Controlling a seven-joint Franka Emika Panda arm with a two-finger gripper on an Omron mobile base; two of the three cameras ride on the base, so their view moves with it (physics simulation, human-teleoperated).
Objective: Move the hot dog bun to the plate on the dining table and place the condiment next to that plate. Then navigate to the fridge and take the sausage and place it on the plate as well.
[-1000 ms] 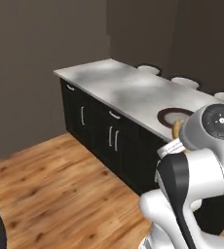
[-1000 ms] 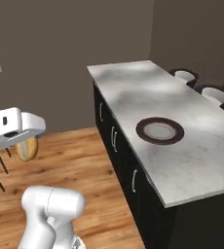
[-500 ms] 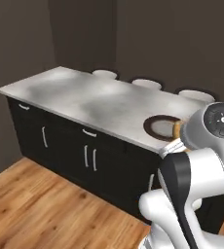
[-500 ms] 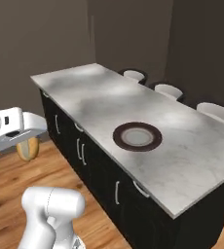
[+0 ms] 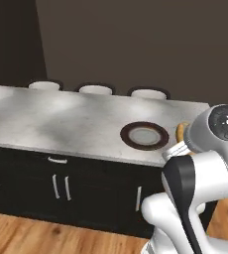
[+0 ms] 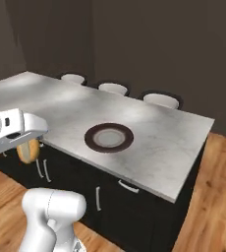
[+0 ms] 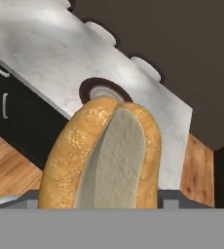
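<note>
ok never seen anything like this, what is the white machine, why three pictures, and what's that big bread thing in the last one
The white machine is a robot arm on a base that can drive, in a computer-drawn kitchen. Two pictures come from cameras on that base, one behind the arm on its left and one on its right, so they show the same scene from two sides. The third comes from a camera on the hand itself, looking along the pincer.

In front of the arm stands the dining table, with a marble top over dark cabinet fronts. On it lies the plate, round with a dark brown rim and nothing on it. Pale seats line the far side.

The bread is the hot dog bun, split down its middle. It looks huge because the pincer holds it right before that camera, off the table's near edge.
</note>
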